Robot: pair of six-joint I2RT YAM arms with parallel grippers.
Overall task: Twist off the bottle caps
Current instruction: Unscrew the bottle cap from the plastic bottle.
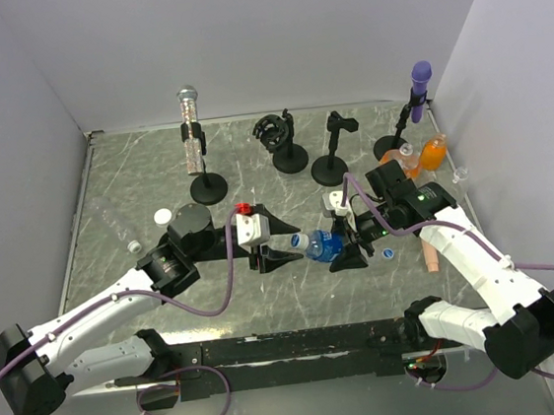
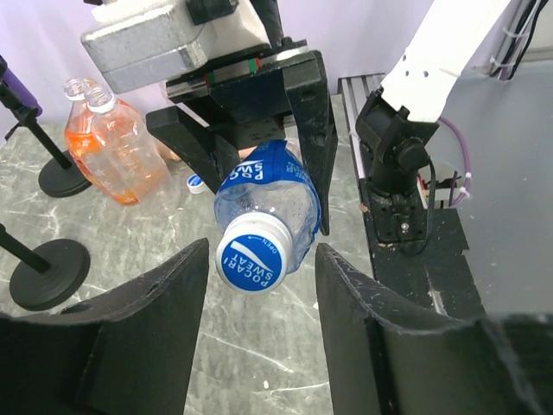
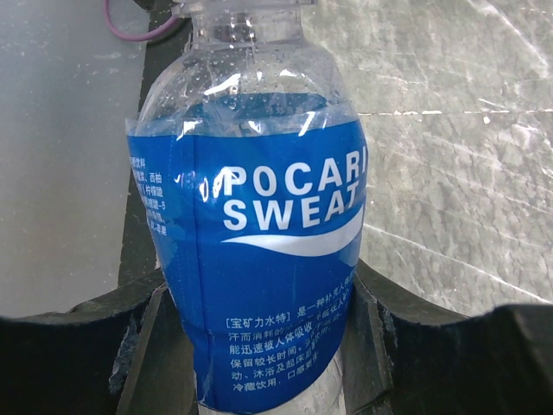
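The right gripper [image 1: 348, 243] clamps the blue-labelled bottle [image 1: 323, 246] by its body, sideways over the middle of the table [image 1: 144, 167]. The left gripper [image 2: 259, 264] flanks the blue cap [image 2: 251, 255]; it does not pinch it

Top view from high at the near side, looking down over the whole table [image 1: 126, 184], far, both wrist views very near, facing each other along the blue-labelled bottle [image 1: 323, 247] [image 2: 268, 203] [image 3: 259, 259], seen in all three.
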